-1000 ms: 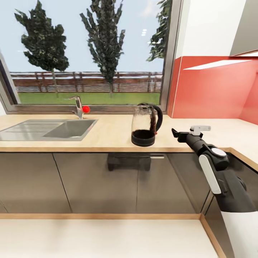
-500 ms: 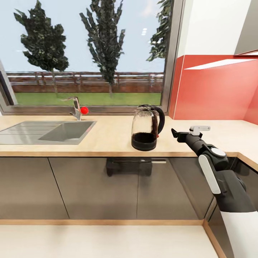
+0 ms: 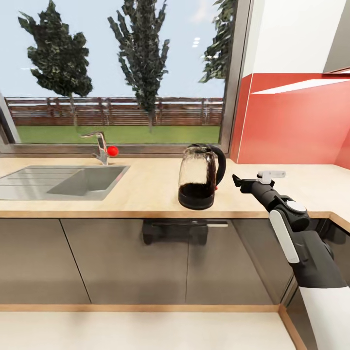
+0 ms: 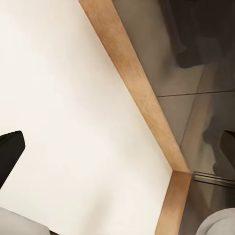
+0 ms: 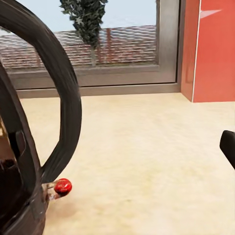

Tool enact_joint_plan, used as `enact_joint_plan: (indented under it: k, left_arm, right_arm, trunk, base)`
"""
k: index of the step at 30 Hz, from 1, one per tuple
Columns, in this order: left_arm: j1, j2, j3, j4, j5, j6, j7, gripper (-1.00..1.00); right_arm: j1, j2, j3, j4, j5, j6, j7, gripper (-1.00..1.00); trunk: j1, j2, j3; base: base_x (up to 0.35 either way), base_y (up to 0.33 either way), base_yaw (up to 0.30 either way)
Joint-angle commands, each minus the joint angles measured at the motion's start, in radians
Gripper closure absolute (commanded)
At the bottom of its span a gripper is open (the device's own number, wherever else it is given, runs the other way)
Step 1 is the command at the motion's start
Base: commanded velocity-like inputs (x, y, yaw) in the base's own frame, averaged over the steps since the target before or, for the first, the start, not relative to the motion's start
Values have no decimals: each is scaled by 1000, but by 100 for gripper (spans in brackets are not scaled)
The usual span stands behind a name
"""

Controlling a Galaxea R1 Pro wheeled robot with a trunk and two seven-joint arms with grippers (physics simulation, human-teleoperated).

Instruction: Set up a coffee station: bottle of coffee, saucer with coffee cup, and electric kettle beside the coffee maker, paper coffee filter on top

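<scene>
Slowly the view has crept closer, so the electric kettle [image 3: 199, 177] on the worktop [image 3: 146, 187] stands just left of the right claw [image 3: 238, 182], which hangs released and holds nothing.

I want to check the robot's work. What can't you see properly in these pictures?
- Right gripper: head view, seen from behind, so open or shut is unclear.
- Left gripper: left wrist view, only two dark fingers cut by the edges.
- Electric kettle: right wrist view, body cut off; handle and red switch show.
</scene>
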Motion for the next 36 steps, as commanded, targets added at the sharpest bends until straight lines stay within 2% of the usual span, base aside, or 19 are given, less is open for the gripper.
enact_joint_plan:
  k: [1, 36]
  left_arm:
    - [0, 0, -4, -1, 3, -7, -1, -100]
    - [0, 0, -5, -1, 3, -7, -1, -100]
  right_arm:
    - [-1, -1, 1, -1, -7, 4, -5, -100]
    - [-1, 0, 1, -1, -7, 4, -5, -100]
  trunk:
    - [0, 0, -1]
    - [0, 0, -1]
  base:
    - [17, 0, 0]
    - [55, 19, 0]
